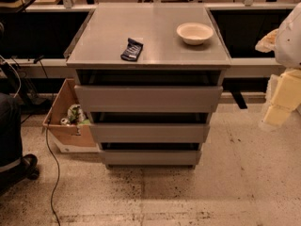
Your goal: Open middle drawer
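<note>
A grey cabinet with three flat, handle-less drawer fronts stands in the middle of the camera view. The middle drawer [149,132] lies between the taller top front [148,98] and the smallest bottom front [149,157]. A dark gap shows above each front, and none of the middle drawer's interior shows. My gripper [276,113], pale yellow below a white arm [289,36], hangs at the right edge. It is off to the right of the cabinet, higher than its top, and touches nothing.
On the cabinet top [108,32] lie a white bowl [194,33] and a dark packet [132,49]. A cardboard box [66,121] with rubbish stands on the floor at the cabinet's left. A cable [51,159] and a chair base [19,166] are at the far left.
</note>
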Controlling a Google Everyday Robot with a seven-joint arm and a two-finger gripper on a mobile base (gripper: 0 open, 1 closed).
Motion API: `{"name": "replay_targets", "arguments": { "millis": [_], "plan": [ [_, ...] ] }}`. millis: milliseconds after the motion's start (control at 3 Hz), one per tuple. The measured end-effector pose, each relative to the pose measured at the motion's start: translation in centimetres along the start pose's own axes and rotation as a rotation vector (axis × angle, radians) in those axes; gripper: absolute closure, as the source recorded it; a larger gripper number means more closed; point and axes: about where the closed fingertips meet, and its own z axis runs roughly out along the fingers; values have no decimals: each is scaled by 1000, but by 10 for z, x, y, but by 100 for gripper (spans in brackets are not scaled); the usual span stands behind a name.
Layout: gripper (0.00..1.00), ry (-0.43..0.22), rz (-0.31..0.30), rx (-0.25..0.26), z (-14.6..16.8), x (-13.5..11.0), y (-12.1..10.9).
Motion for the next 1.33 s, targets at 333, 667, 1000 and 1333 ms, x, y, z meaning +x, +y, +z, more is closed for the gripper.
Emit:
{"name": "replay_targets", "arguments": {
  "millis": [333, 667, 1000, 1333],
  "plan": [
    [0, 0, 0, 0, 0, 0, 0],
    [0, -29, 10, 9, 21, 10, -1],
    [0, -141, 31, -65, 120, 38, 10],
    [0, -236, 54, -109, 199, 53, 11]
  ]
}}
